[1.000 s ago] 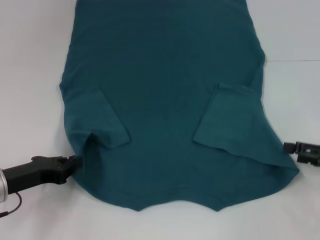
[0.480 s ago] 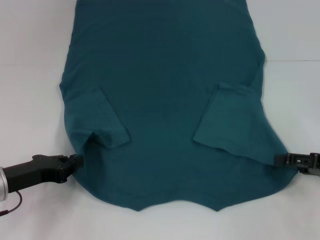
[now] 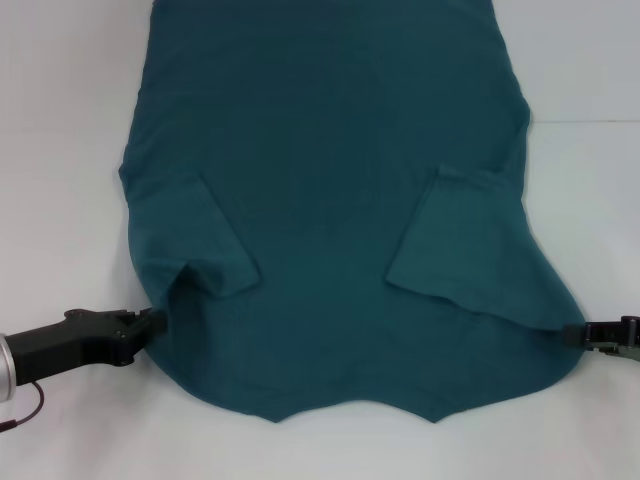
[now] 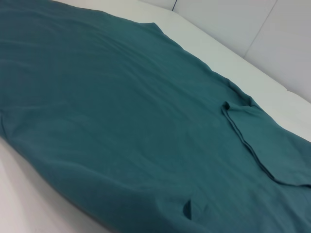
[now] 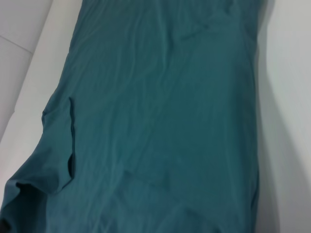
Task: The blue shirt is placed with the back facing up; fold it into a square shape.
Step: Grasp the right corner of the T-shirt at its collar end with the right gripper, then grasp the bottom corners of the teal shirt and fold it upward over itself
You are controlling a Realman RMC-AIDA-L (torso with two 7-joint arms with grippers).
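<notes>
At shirt (image 3: 330, 200) edges, both pincers apparently touch.

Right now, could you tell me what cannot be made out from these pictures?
- Head view: the far end of the blue shirt is cut off by the top edge.
- Head view: the left gripper and right gripper meet the shirt's edges; the cloth hides their lower tips.
- Both wrist views: no fingers show, only cloth.
- The shirt's underside is hidden against the table.

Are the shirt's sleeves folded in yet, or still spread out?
Folded in. On the blue shirt, the left sleeve and right sleeve both lie as flaps on the back; the body is still spread flat.
</notes>
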